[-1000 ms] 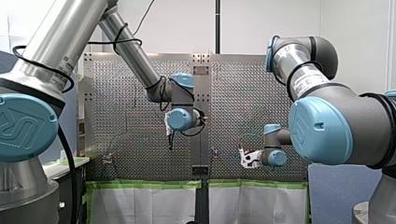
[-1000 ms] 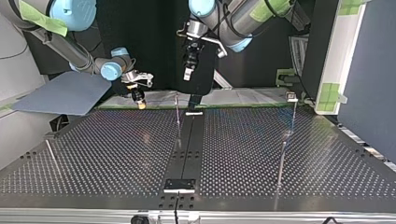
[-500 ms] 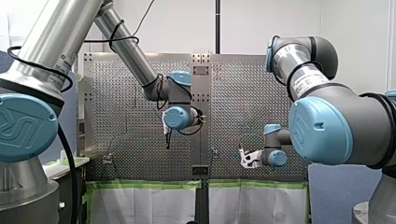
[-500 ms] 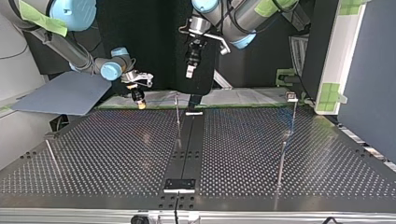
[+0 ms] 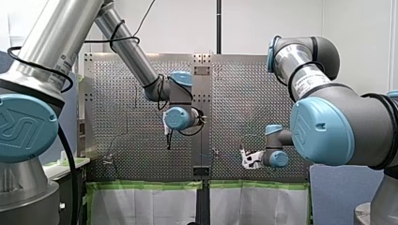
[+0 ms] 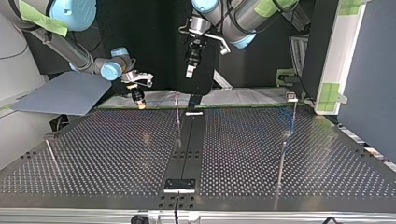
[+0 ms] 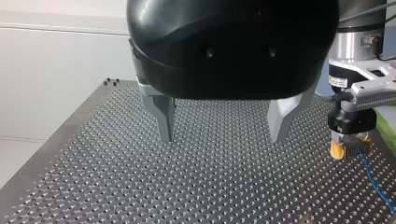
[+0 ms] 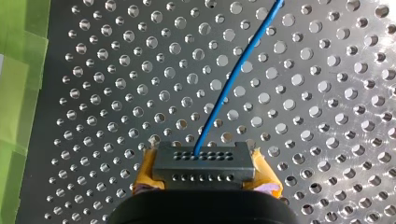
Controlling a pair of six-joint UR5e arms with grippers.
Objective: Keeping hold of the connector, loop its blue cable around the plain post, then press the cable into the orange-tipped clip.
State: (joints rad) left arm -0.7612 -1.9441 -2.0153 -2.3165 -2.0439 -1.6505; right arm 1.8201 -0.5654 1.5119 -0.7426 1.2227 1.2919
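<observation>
Since a second before, my left arm had shifted a little toward the front view's left. Over the last half second nothing had changed, and my right arm had kept its place throughout.

In the right wrist view, my right pincer was closed on the connector, with a yellow pad pressed to each short end. The connector was a dark grey oblong block with two rows of small holes on its face. Its long axis lay crosswise, from pad to pad. The blue cable left the upper row and ran ahead of the pincer in a gentle curve over the perforated desk. Green tape edged the desk beside it.

In the top view, the right pincer pointed down, low over the desk's far edge, at the left of the middle strip. A thin post stood near it.

My left pincer hung above the desk with its metal fingers spread wide and nothing between them.
</observation>
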